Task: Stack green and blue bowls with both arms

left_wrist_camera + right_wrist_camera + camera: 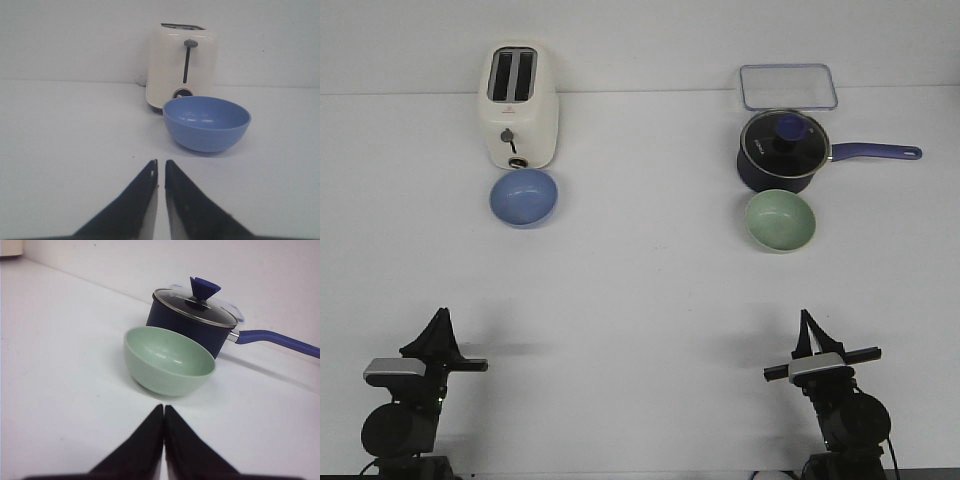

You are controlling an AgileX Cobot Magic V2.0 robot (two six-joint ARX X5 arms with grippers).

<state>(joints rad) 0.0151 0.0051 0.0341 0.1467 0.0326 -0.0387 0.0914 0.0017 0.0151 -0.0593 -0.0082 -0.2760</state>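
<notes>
The blue bowl (pixel 524 197) stands upright on the white table just in front of the toaster; the left wrist view shows it (pixel 206 123) too. The green bowl (pixel 780 220) stands upright in front of the saucepan and also shows in the right wrist view (pixel 167 360). My left gripper (pixel 442 318) is at the near left, well short of the blue bowl, its tips (pixel 161 163) almost together and empty. My right gripper (pixel 807 318) is at the near right, short of the green bowl, its tips (pixel 164 407) closed together and empty.
A cream toaster (pixel 520 105) stands at the back left, right behind the blue bowl. A dark navy saucepan (pixel 782 150) with a glass lid and a long blue handle (pixel 876 152) stands behind the green bowl. A clear lidded box (pixel 788 86) lies behind the saucepan.
</notes>
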